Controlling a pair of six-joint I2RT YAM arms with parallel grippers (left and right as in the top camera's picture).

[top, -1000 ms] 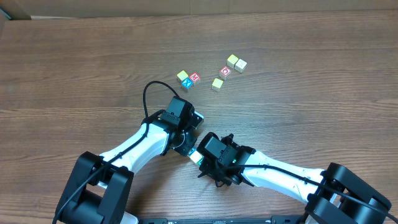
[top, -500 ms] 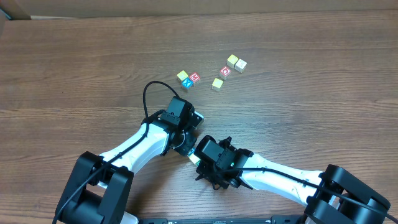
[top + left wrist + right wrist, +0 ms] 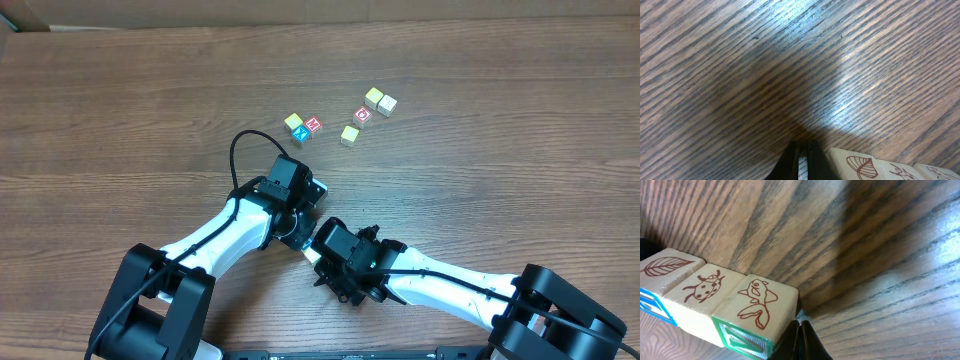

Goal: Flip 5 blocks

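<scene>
Three cream blocks stand in a row in the right wrist view, with a leaf (image 3: 667,266), a ladybird (image 3: 704,287) and a fish (image 3: 759,305) drawn on top. My right gripper (image 3: 800,326) is shut, its tips on the table against the corner of the fish block, whose side is green. In the left wrist view my left gripper (image 3: 801,152) is shut and empty, just left of a cream block (image 3: 860,162) with a leaf drawing. From overhead both wrists meet at the table's front middle, with only a sliver of that row (image 3: 311,256) showing between them.
Several more blocks lie farther back: a yellow one (image 3: 293,121), a blue one (image 3: 301,134) and a red one (image 3: 313,124) together, then a yellow-green one (image 3: 349,135), a red one (image 3: 363,114), and a yellow (image 3: 373,97) and cream pair (image 3: 387,104).
My right wrist has crept a little to the left, closer to the left gripper. The left arm and the far blocks have not moved.
</scene>
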